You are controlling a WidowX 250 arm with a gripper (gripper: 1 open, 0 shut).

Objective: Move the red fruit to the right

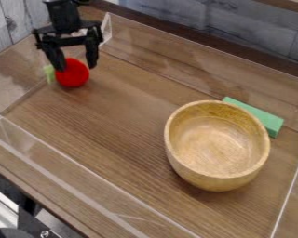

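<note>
The red fruit (72, 75) is a small bright red ball with a green leafy end on its left, lying on the wooden table (115, 139) at the far left. My black gripper (68, 61) points straight down right over it, its jaws open. One finger stands on each side of the fruit's upper part, partly covering it. Whether the fingers touch the fruit I cannot tell.
A large round wooden bowl (216, 145) stands at the right of the table. A flat green block (256, 115) lies behind it at the right edge. Clear plastic walls (27, 153) run along the table's sides.
</note>
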